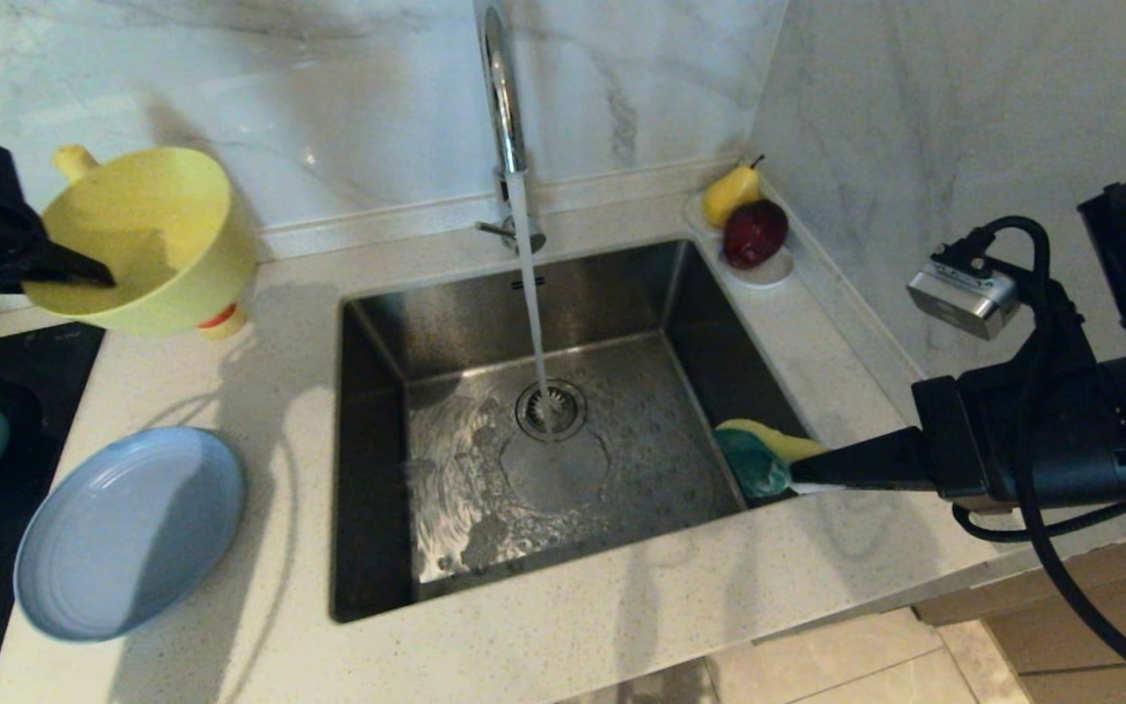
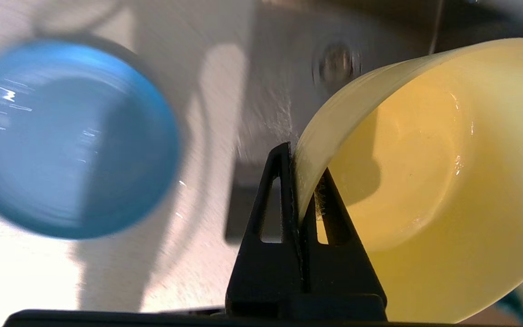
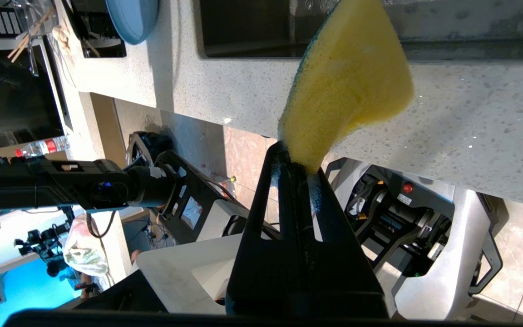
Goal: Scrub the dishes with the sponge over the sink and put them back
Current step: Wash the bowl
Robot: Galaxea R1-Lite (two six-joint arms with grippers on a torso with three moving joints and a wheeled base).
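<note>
The left claw (image 1: 99,277) is gripping the tilted yellow bowl (image 1: 148,240) above the worktop's back-left part, while the right claw (image 1: 802,474) is pinching the sponge (image 1: 763,455) at the sink's (image 1: 377,469) right edge, across the basin.

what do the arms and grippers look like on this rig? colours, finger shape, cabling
Both arms are matt black. Each gripper, left and right, has two thin tapering black fingers with long triangular cut-outs, coming to a narrow tip. The right arm is a blocky black housing carrying a small silver camera box on top, with loose black cables looping around it.
</note>
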